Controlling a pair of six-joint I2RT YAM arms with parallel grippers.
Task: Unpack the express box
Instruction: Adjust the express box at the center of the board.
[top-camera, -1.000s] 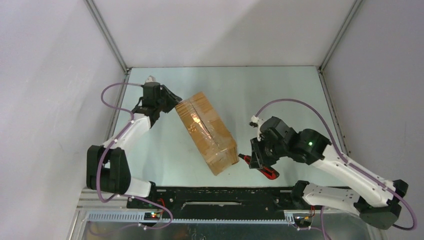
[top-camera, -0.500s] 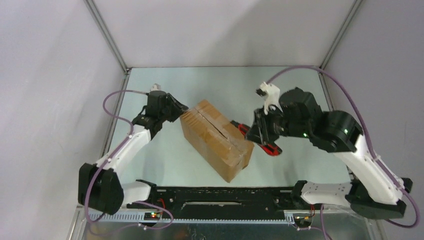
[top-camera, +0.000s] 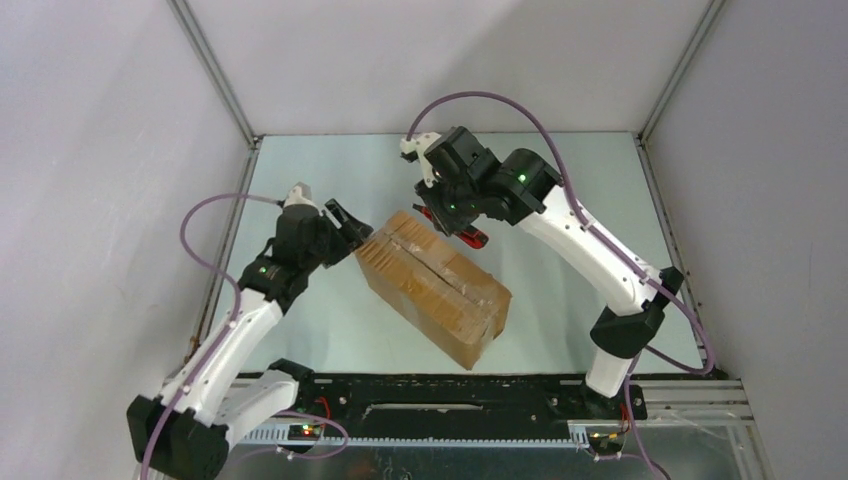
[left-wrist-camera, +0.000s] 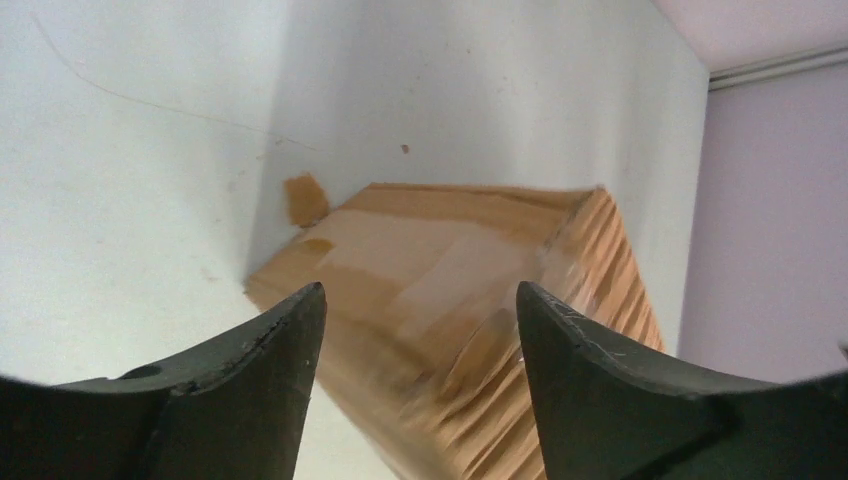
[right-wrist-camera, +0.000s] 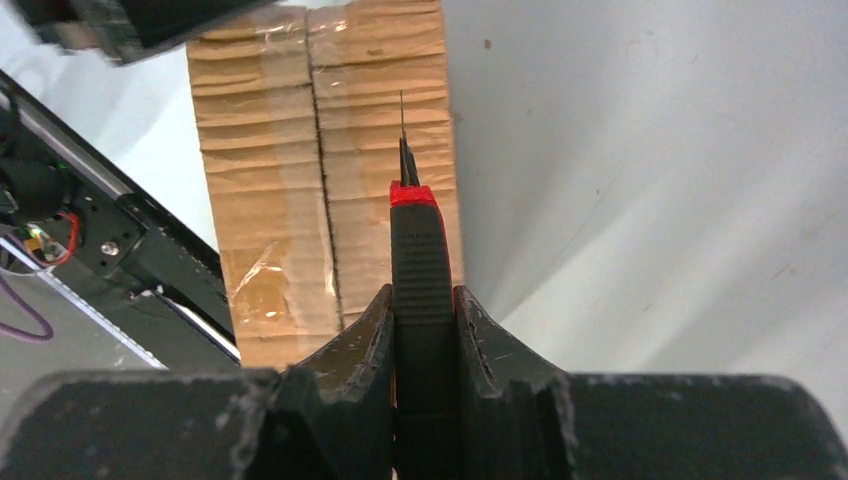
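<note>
The pale, glossy counter (top-camera: 330, 300) carries the express box (top-camera: 435, 285), which lies diagonally near its middle. A small brown scrap (left-wrist-camera: 305, 198) lies just beside the box's end.

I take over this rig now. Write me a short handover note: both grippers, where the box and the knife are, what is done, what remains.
Left gripper: open, fingers apart at the far-left end of the express box, nothing held.
Right gripper: shut on the red-handled knife, blade out over the box top beside the centre seam.
Box: lies diagonally on the table, flaps closed, clear tape over the seam.
Done: knife brought to the box.
Left: cut the tape, open the flaps, empty the box. Whether tape is already cut, I cannot tell.
</note>
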